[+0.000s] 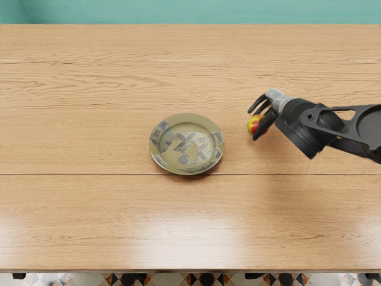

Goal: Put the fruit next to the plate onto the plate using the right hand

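Fingers (258, 106) of the right hand (268, 113), dark and curved, close around the fruit (254, 124): two arch above it and one hooks beneath, with the small red-and-yellow fruit showing at their left. Whether the fruit rests on the table (89, 208) or hangs just above it cannot be told. The hand joins a pale wrist, then a bulky black arm (333, 125) that enters from the picture's right edge and lies low over the wood. The fruit is to the right of the plate (161, 128), near it but apart, with a strip of bare tabletop between fruit and rim. The plate, round, olive with a grey-blue pattern, sits flat near the table's middle and carries nothing. A seam (71, 174) crosses the tabletop just below the plate. Bare wood extends widely to the left, front and back. The far edge meets a teal wall (190, 11); below the near edge, patterned floor (178, 279) shows.
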Robot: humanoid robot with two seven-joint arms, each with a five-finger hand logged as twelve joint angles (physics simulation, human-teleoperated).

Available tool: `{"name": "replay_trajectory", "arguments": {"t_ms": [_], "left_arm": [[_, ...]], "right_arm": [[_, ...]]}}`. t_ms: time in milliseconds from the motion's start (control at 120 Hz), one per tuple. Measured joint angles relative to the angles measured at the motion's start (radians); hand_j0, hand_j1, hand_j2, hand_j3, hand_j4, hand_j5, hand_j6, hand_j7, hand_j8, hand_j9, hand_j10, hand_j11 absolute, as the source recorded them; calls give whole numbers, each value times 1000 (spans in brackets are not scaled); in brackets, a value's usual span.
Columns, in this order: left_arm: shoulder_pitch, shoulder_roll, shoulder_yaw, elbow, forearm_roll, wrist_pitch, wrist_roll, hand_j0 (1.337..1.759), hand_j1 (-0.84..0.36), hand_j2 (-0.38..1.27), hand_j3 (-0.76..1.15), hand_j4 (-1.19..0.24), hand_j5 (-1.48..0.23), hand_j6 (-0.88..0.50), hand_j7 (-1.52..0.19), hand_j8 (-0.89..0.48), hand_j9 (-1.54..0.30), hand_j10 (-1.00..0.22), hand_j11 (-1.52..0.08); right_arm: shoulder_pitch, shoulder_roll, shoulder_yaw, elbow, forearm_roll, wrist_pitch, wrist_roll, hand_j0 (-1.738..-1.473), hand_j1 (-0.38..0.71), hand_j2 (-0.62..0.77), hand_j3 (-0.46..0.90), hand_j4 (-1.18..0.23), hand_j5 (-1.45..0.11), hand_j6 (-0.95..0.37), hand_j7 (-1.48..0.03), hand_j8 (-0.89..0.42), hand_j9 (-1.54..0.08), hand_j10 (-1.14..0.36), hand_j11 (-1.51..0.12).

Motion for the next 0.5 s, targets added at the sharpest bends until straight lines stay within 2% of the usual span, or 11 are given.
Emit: {"name": "replay_trajectory", "arguments": {"t_ms": [117,175,292,500], "left_arm": [[0,0,0,0,0,0,0,1658,53,50,0,-247,-321,-247,-321,-247,-321,-247,-321],[0,0,0,0,0,0,0,1658,53,50,0,-247,-321,-247,-321,-247,-321,-247,-321],[0,0,0,0,0,0,0,1658,53,50,0,-247,-321,-247,-321,-247,-321,-247,-321],[-1,0,0,0,0,0,0,1658,53,50,0,-247,-321,-247,-321,-247,-321,-247,-321]], "right_arm": [[48,-6,22,1,69,136,0,-1657,256,475,1,-695,-950,-568,-924,-481,-948,-694,-940],[59,-14,52,2,95,212,0,-1657,247,451,1,-695,-957,-565,-927,-478,-951,-691,-945],[71,-25,113,2,131,342,0,-1658,267,497,1,-694,-969,-561,-931,-469,-958,-681,-953],[89,46,143,-10,153,388,0,-1658,311,569,1,-689,-987,-536,-935,-455,-975,-653,-965]]}}
